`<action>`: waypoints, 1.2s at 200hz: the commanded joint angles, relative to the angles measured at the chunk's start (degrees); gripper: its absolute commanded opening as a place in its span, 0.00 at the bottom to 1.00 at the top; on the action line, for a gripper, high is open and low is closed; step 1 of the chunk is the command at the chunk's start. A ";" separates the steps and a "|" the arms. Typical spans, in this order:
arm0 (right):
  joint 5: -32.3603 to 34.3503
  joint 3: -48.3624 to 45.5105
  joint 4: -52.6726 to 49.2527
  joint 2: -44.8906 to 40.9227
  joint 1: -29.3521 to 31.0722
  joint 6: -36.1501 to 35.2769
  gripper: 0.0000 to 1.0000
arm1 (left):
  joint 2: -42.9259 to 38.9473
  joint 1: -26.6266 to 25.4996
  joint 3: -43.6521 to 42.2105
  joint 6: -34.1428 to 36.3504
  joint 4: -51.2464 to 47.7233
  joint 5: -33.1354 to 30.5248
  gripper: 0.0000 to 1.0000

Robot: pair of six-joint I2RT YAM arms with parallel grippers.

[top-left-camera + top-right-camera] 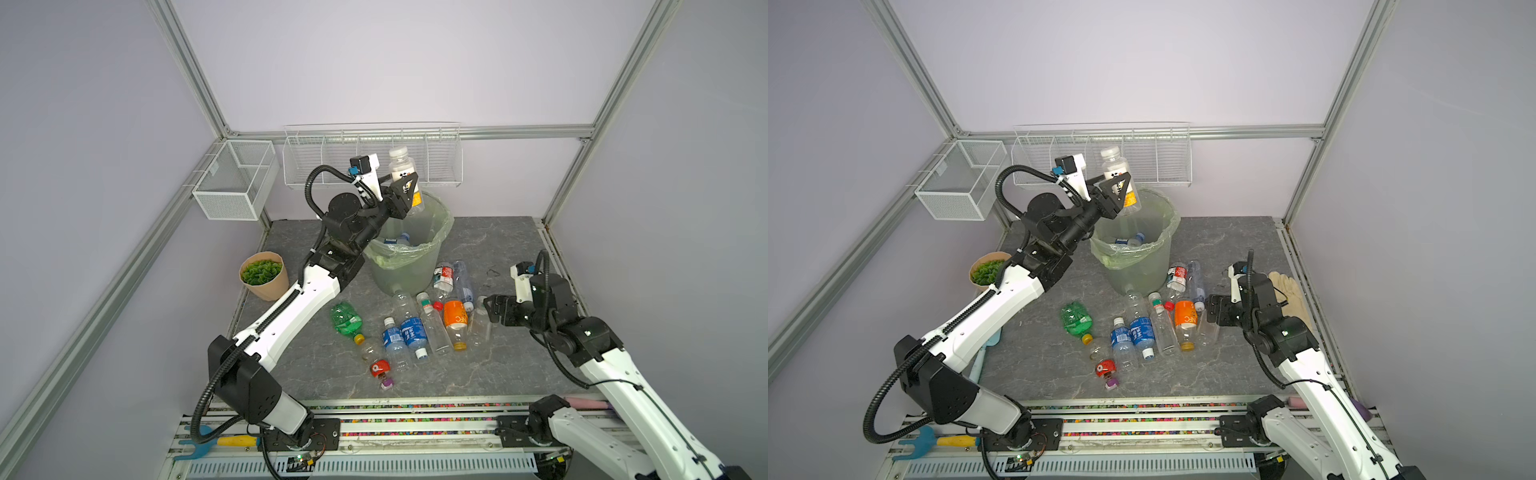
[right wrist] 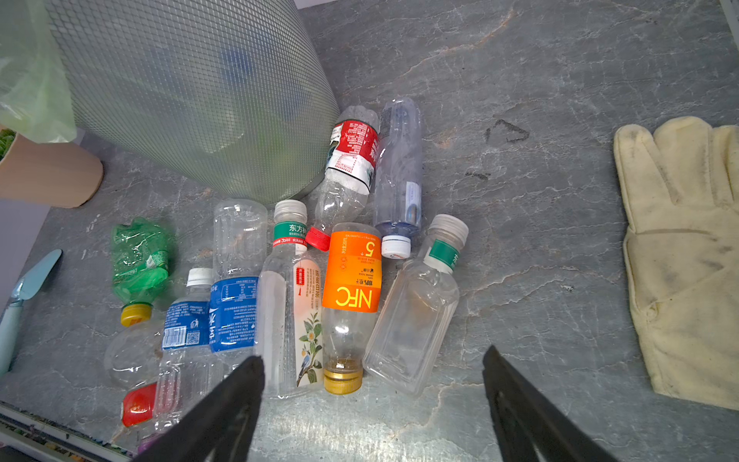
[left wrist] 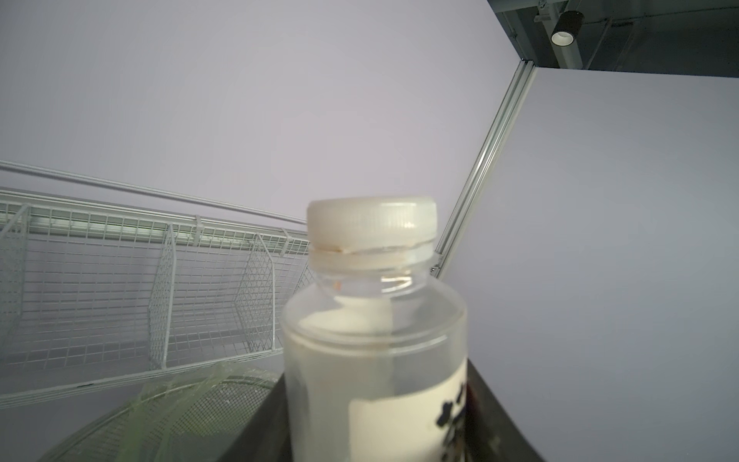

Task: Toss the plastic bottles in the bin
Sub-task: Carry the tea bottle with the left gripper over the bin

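My left gripper (image 1: 409, 192) (image 1: 1121, 189) (image 3: 376, 416) is shut on a clear bottle (image 1: 404, 168) (image 1: 1116, 168) (image 3: 376, 320) with a white cap and yellow-white label. It holds the bottle nearly upright above the far rim of the bin (image 1: 409, 276) (image 1: 1142, 272) (image 3: 180, 400) (image 2: 192, 100). A blue-labelled bottle (image 1: 399, 240) lies inside the bin. Several bottles lie on the table in front of it, among them a crushed green one (image 1: 345, 318) (image 2: 140, 256) and an orange-labelled one (image 1: 455, 320) (image 2: 352, 276). My right gripper (image 1: 489, 309) (image 1: 1213, 311) (image 2: 372, 358) hangs open and empty, just right of that cluster.
A tan plant pot (image 1: 264, 274) stands left of the bin. White wire baskets (image 1: 237, 178) (image 1: 372, 158) hang on the back frame. A pale work glove (image 1: 1287, 291) (image 2: 680, 248) lies at the table's right edge, and a light blue trowel (image 2: 24, 288) at the left.
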 commanded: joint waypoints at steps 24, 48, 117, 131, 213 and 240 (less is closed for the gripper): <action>-0.90 -1.01 -0.03 -0.45 -0.46 -0.10 0.88 | 3.93 -0.64 3.65 0.91 1.02 -1.25 0.32; -1.18 -1.01 0.14 -0.38 -0.46 0.05 0.88 | 7.38 -0.81 5.58 1.08 -1.64 -2.01 0.32; -0.24 -0.35 -0.71 -0.56 -0.57 -1.30 0.88 | 13.08 -1.25 15.39 7.17 -25.72 -2.63 0.99; -0.61 -0.57 -0.35 -0.35 -0.53 -1.14 0.89 | 8.97 -1.42 12.01 8.19 -22.17 -3.57 0.99; -2.36 0.48 0.32 1.25 -0.66 -0.20 0.88 | -4.98 -1.61 0.77 8.80 -18.18 -4.95 0.99; -2.53 -0.03 0.17 1.09 -0.75 -0.23 0.88 | -8.02 -1.61 -2.09 8.73 -18.23 -5.79 0.99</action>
